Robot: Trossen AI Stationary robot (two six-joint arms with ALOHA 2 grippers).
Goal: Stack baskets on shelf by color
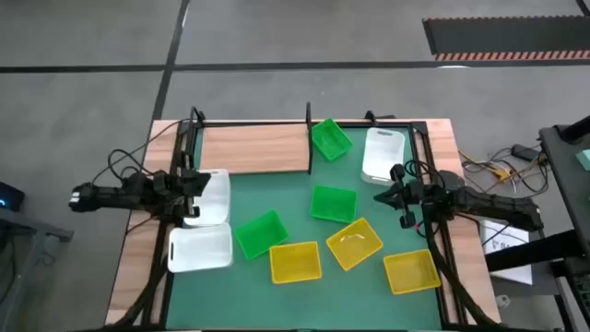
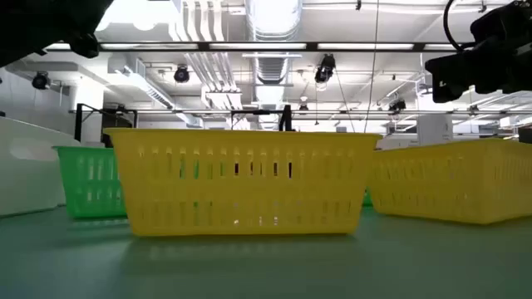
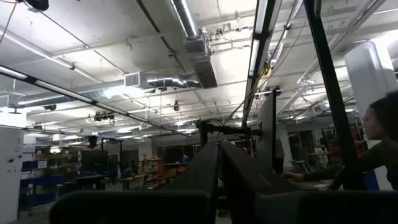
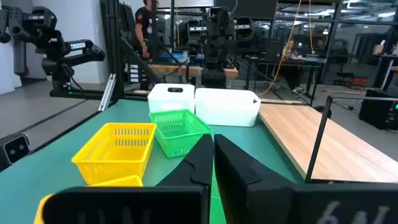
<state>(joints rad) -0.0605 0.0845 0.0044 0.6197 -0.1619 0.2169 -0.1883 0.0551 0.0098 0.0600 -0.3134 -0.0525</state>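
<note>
1. Locate the right gripper [image 1: 383, 196]. It hangs over the right side of the green mat [image 1: 277, 198], pointing left, with its fingers pressed together and holding nothing.
2. Locate the nearest green basket [image 1: 333, 203]. It sits on the mat just to the left of the right gripper, on the line along which the fingers point. Its long axis appears to run left to right, and the overhead view shows it longer that way, but confirm this before you commit.
3. Note the white basket [image 1: 381, 155] just to the far side of the same gripper, close to the right posts.
4. Locate the shelf [image 1: 253, 148], at the far edge of the table. A second green basket [image 1: 330, 138] lies askew at its right end.
5. Locate the left gripper [image 1: 195, 184]. It hangs at the left edge of the mat above another white basket [image 1: 214, 198], fingers closed and empty, well apart from the green baskets.
6. Assign the green basket to the right arm, which is nearer. The fingers must spread before a side wall can be pinched.
</note>
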